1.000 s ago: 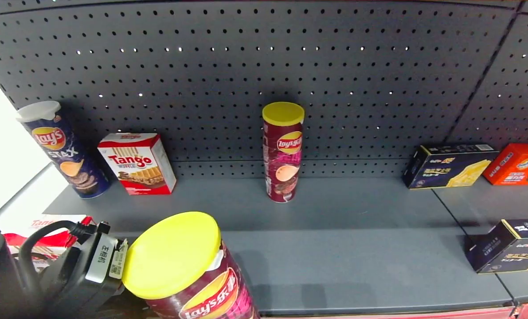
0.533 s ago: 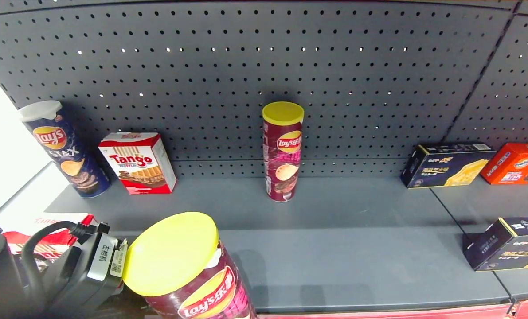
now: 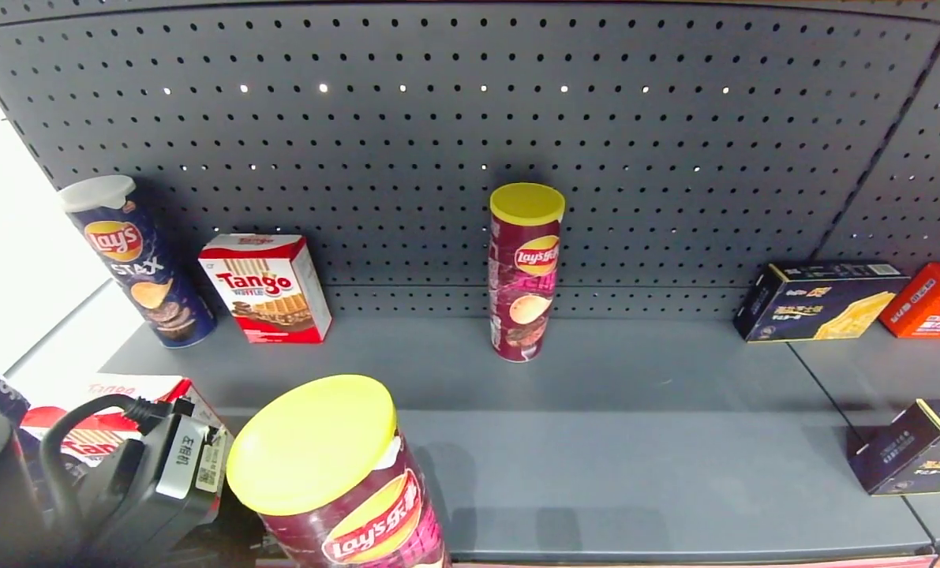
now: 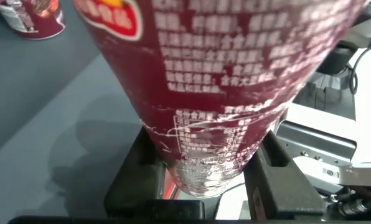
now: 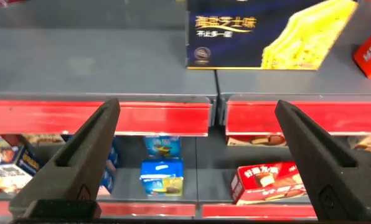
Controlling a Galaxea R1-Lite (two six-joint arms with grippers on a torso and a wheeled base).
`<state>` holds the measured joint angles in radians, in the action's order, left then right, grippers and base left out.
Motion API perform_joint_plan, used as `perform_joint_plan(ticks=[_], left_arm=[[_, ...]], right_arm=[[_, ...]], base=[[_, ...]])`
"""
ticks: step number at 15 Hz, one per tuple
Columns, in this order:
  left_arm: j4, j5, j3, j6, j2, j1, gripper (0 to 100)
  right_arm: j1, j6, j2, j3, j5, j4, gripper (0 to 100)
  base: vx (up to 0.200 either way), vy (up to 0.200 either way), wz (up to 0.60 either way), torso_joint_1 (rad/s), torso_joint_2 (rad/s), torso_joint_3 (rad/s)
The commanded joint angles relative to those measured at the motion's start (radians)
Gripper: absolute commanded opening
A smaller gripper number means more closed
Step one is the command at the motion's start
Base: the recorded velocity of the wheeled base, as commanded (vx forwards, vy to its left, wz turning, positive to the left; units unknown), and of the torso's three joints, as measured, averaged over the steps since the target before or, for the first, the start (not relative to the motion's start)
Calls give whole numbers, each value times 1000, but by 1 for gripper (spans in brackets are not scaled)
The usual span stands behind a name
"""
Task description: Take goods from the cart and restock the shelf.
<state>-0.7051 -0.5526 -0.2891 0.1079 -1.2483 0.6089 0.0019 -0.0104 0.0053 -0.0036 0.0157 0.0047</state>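
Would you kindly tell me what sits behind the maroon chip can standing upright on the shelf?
Behind the maroon chip can is the perforated back panel; the strip directly behind it is hidden.

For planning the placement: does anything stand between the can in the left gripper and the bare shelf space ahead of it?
Nothing visible does. The held can is near the front edge of the shelf, which lies bare ahead up to the standing can.

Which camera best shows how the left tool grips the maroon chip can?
Left wrist view: the left tool clamps the maroon chip can near its base, a finger on each side. The head view shows its yellow lid and upper body. The right wrist view faces a dark box instead.
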Motion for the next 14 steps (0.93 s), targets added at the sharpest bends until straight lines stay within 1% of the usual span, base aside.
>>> perform_joint_plan(ticks=[1, 2, 3, 5, 6, 7, 8, 10, 11, 12, 14], left_arm=[[-1, -1, -10, 0, 3, 0, 0], [-1, -1, -13, -2, 3, 2, 0], [-2, -1, -13, 3, 1, 2, 0], [-1, 0, -10, 1, 3, 2, 0], [-1, 5, -12, 0, 4, 0, 0], [-1, 10, -10, 0, 3, 0, 0], [-1, 11, -7, 0, 3, -1, 0], [1, 10, -2, -2, 3, -1, 0], [1, 8, -10, -7, 3, -6, 0], [-1, 3, -15, -7, 1, -24, 0], [-1, 2, -7, -8, 1, -43, 0]], right_arm=[[-11, -14, 160, -214, 24, 20, 100], [-2, -13, 340, -325, 27, 46, 100], [4, -14, 378, -383, 13, 20, 100], [35, -22, 512, -441, -8, -68, 100], [44, -20, 640, -504, -36, -107, 100], [72, -19, 706, -512, -106, -126, 100], [119, -20, 746, -507, -174, -170, 100], [201, -43, 851, -518, -188, -246, 100], [221, -57, 912, -535, -188, -293, 100], [236, -59, 975, -549, -197, -338, 100], [248, -59, 1073, -581, -266, -408, 100]], base=[[0, 0, 0, 0, 0, 0], [0, 0, 0, 0, 0, 0], [0, 0, 0, 0, 0, 0], [0, 0, 0, 0, 0, 0], [0, 0, 0, 0, 0, 0], [0, 0, 0, 0, 0, 0], [0, 0, 0, 0, 0, 0], [0, 0, 0, 0, 0, 0], [0, 0, 0, 0, 0, 0], [0, 0, 0, 0, 0, 0], [0, 0, 0, 0, 0, 0]])
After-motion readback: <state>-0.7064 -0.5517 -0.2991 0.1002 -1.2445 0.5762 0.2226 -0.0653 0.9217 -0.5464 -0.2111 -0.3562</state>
